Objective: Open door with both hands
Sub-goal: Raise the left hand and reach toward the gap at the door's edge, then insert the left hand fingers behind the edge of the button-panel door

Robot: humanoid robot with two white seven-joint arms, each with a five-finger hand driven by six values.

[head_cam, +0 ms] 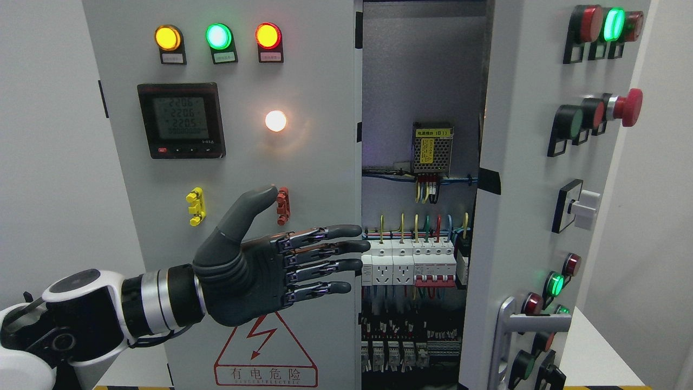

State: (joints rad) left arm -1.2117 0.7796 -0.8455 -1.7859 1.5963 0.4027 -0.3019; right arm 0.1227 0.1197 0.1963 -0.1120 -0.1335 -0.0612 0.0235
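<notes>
- Grey sheet metal makes up the electrical cabinet [422, 70], seen from the head view with its two doors parted and the inside showing between them.
- Left door [238, 162] faces the camera almost flat; it carries yellow, green and red lamps, a digital meter [181, 120], a glowing white lamp [275, 121], a yellow clip and a red clip, and a red warning triangle [265, 352] near the bottom edge.
- Right door [541, 179] is swung outward, so it is seen at an angle; its buttons, a red mushroom button [628, 107], a white rotary switch and a metal handle [520, 330] near the bottom show from the side.
- Inside the cabinet sit a power supply [432, 147] with a yellow label, coloured wires, a row of white breakers and sockets [411, 265], and darker parts below that are hard to make out.
- Left hand [270, 271] is in front of the left door, palm toward the camera, fingers [341, 232] straight and spread, holding nothing; the fingertips reach the door's inner edge, though contact cannot be told.
- Right door's top and bottom are cut off.
</notes>
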